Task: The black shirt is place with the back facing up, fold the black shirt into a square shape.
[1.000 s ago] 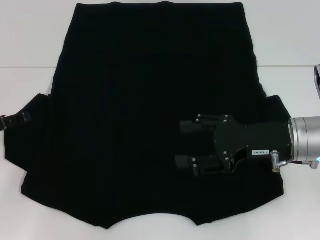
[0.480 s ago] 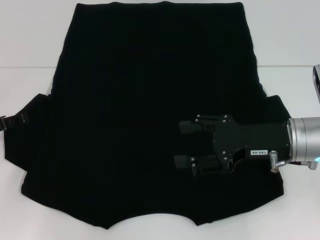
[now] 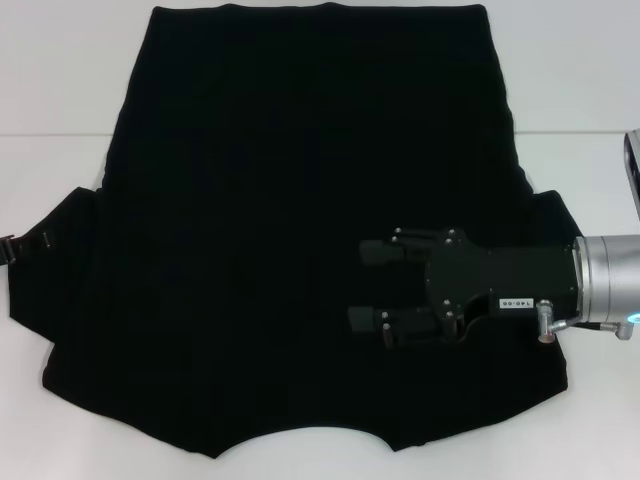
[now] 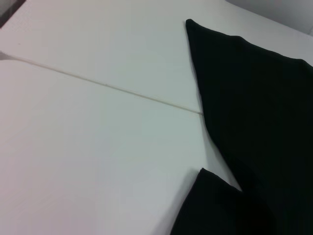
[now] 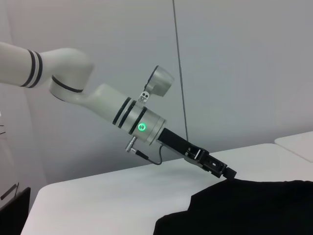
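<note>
1. Black shirt [image 3: 300, 230] lies spread flat on the white table [image 3: 60, 80], plain side up, hem at the far edge and both sleeves out to the sides near the robot. No fold has been made in it yet.

2. Over the last second the shirt has not shifted at all: same outline, same sleeve positions. Only the arms have moved, and only slightly.

3. Right gripper [image 3: 368, 285] hangs over the shirt's right half, pointing toward the middle, its fingers wide apart and holding nothing. It has crept a little nearer the robot, and it does not touch the cloth.

4. Left gripper [image 3: 22, 246] sits at the tip of the left sleeve, at the table's left edge. It has slid slightly outward, so less of it shows in the head view. In the right wrist view its fingers [image 5: 226, 172] seem to rest at the sleeve edge, but they are not closed on the cloth.

5. My reading: the arms are settling into position, and folding has yet to begin.
</note>
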